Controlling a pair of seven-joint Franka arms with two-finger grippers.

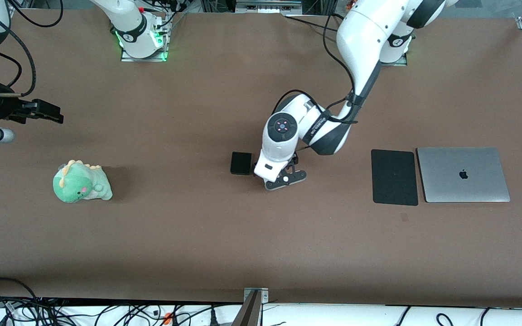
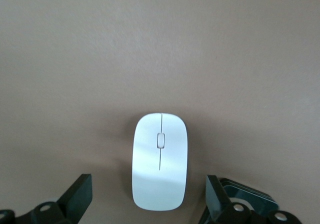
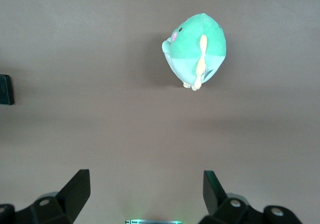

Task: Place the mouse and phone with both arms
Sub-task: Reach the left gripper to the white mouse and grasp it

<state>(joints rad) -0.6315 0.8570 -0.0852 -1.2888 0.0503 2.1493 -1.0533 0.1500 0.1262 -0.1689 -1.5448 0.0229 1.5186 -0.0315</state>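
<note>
On the closed silver laptop [image 1: 463, 174], at the left arm's end of the table beside the mouse pad [image 1: 394, 177], sat an apple logo. Only the left wrist view showed the mouse [image 2: 160, 161], lying on the table between the wide-open fingers of the left gripper [image 2: 148, 200], untouched. Mid-table, the phone [image 1: 241, 163] lay just beside that gripper. Above the plush dinosaur [image 1: 81, 182], the right gripper [image 3: 146, 196] waited, open and empty.
</note>
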